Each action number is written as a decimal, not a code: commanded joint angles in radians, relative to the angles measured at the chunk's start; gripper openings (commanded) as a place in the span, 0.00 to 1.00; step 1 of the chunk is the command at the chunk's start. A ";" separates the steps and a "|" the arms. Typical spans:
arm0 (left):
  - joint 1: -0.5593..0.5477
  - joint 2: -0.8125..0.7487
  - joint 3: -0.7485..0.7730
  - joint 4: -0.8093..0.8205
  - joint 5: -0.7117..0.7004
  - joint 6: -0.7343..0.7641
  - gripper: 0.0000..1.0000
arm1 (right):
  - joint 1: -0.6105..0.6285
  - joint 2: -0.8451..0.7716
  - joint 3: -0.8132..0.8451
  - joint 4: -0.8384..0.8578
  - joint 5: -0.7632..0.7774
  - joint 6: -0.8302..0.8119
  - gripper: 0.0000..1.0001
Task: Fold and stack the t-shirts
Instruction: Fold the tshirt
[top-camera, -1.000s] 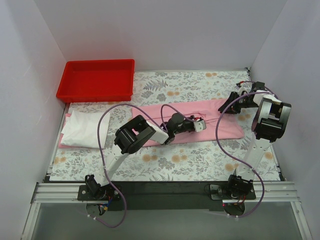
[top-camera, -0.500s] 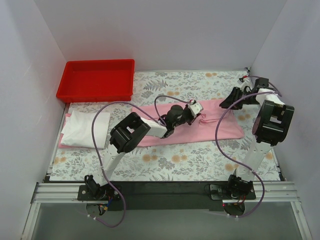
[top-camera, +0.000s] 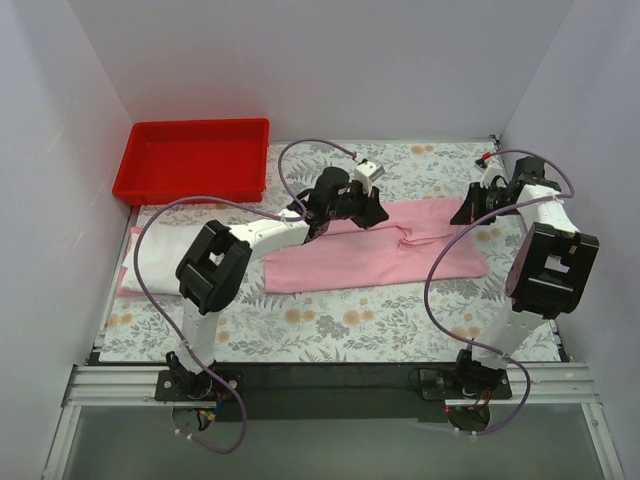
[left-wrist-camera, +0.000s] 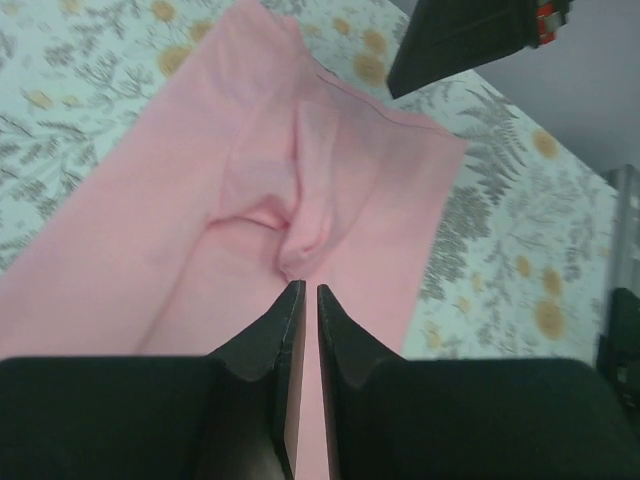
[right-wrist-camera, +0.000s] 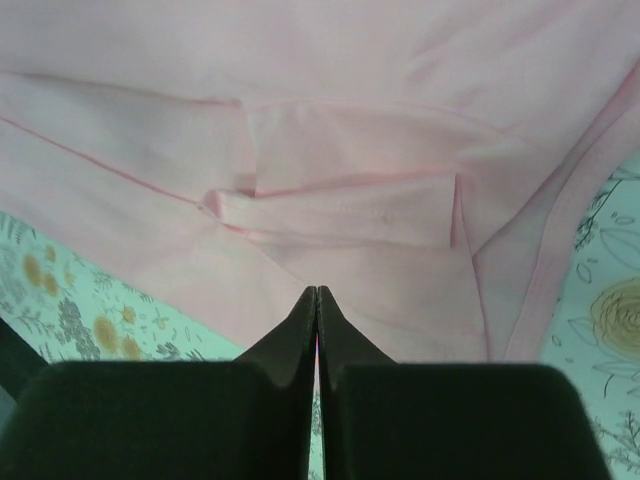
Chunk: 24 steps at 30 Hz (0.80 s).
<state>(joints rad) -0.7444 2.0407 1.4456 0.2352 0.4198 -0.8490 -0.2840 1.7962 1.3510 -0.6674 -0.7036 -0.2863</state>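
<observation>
A light pink t-shirt lies folded into a long strip across the middle of the table, with a raised crease near its right half. It also shows in the left wrist view and the right wrist view. My left gripper is at the strip's far edge. Its jaws are closed to a thin slit, just short of the crease. My right gripper is at the strip's far right corner, its jaws pressed together over the cloth's edge. A folded white t-shirt rests on a pink one at the left.
A red plastic tray stands at the back left. The floral grey tablecloth covers the table. The left arm reaches diagonally from its base over the white shirt's right side. My right gripper's body shows at the top of the left wrist view. White walls enclose three sides.
My left gripper has swung from the middle of the pink strip to its far edge and leftward, the arm stretching out. My right gripper shifted slightly right at the corner.
</observation>
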 joint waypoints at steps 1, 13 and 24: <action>-0.012 -0.115 -0.037 -0.224 0.117 -0.151 0.08 | 0.046 -0.053 -0.061 -0.028 0.104 -0.062 0.01; -0.013 -0.050 -0.062 -0.362 0.067 -0.285 0.08 | 0.235 -0.118 -0.214 0.152 0.331 0.012 0.01; -0.013 0.033 -0.050 -0.370 0.040 -0.343 0.07 | 0.279 -0.101 -0.260 0.253 0.423 0.049 0.01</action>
<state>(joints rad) -0.7567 2.0712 1.3861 -0.1234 0.4706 -1.1652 -0.0151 1.7065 1.1004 -0.4721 -0.3237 -0.2550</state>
